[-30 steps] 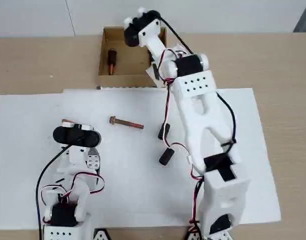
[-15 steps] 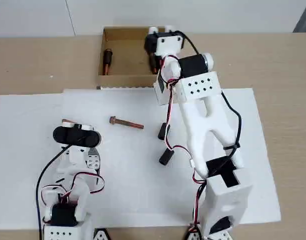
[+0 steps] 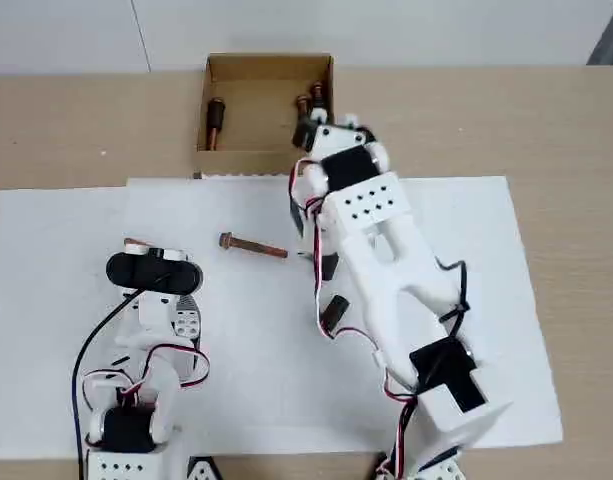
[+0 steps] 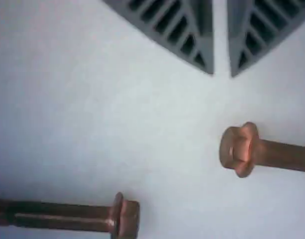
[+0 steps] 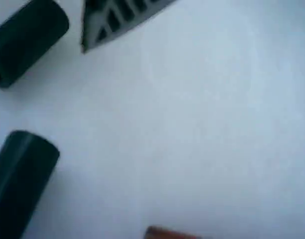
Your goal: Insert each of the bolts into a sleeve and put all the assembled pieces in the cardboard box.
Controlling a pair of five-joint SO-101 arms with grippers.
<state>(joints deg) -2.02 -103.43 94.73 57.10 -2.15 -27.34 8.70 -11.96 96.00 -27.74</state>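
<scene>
The cardboard box (image 3: 269, 66) stands at the table's far side. An assembled piece (image 3: 215, 122) lies by its left wall and another (image 3: 308, 103) by its right wall. One copper bolt (image 3: 253, 245) (image 4: 264, 152) rests mid-paper, and a second bolt (image 3: 136, 243) (image 4: 67, 216) lies beside my left gripper (image 4: 222, 72). Its fingers are nearly together and hold nothing. Two black sleeves (image 5: 28, 40) (image 5: 20, 184) lie under my right arm (image 3: 376, 240). One finger (image 5: 117, 20) shows beside the first sleeve, with its partner spread out of sight.
White paper (image 3: 66, 230) covers the table in front of the box. The right arm stretches diagonally across the paper's right half, and its cables hang over the sleeves (image 3: 334, 312). The left arm (image 3: 146, 330) sits at the near left.
The right arm has drawn back from over the box to above the paper, leaving an assembled piece at the box's right wall. The left arm kept still.
</scene>
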